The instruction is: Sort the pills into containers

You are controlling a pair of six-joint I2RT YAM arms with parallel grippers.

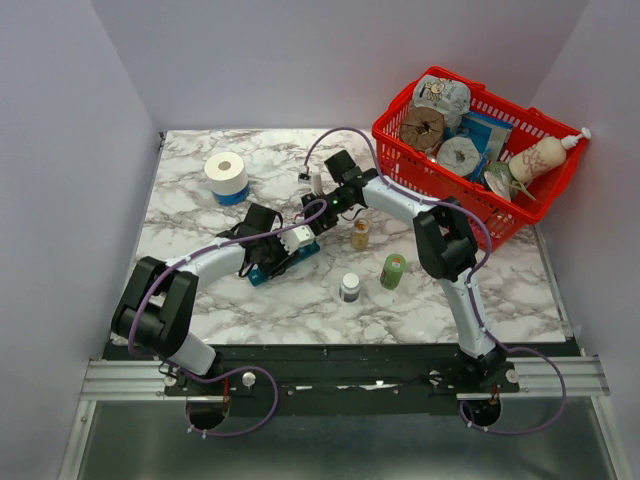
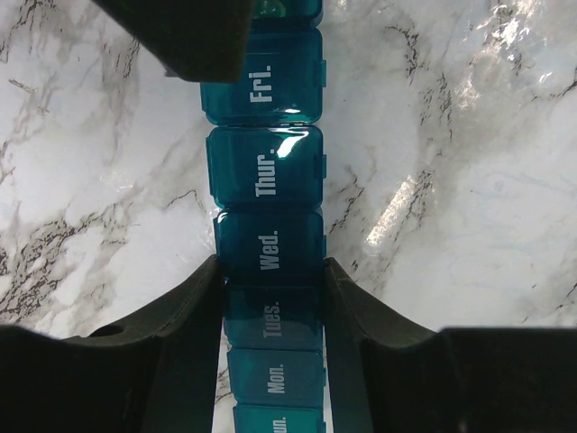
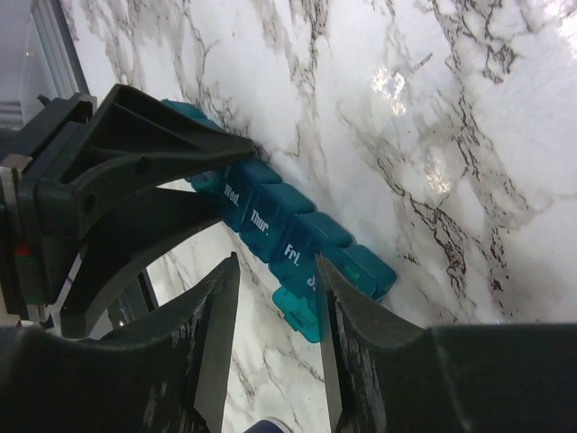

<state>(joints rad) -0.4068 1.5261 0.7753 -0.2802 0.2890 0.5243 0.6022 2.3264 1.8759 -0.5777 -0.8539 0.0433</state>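
Observation:
The blue pill-organiser strip (image 1: 287, 262) lies on the marble table, its lids marked with days (image 2: 266, 171). My left gripper (image 2: 272, 266) is shut on it, jaws pressing both long sides at the Tues and Wed compartments. My right gripper (image 3: 275, 271) is open just above the strip's far end (image 3: 270, 216), fingers straddling the Fri and Sat compartments. One end lid (image 3: 302, 311) stands flipped open. The clear bottle with a tan cap (image 1: 360, 233), holding yellowish pills, stands upright right of the strip, untouched.
A green bottle (image 1: 393, 271) and a white bottle with a white cap (image 1: 349, 288) stand near the front. A white tape roll (image 1: 226, 175) sits at the back left. A red wire basket (image 1: 548, 197) full of items is at the back right.

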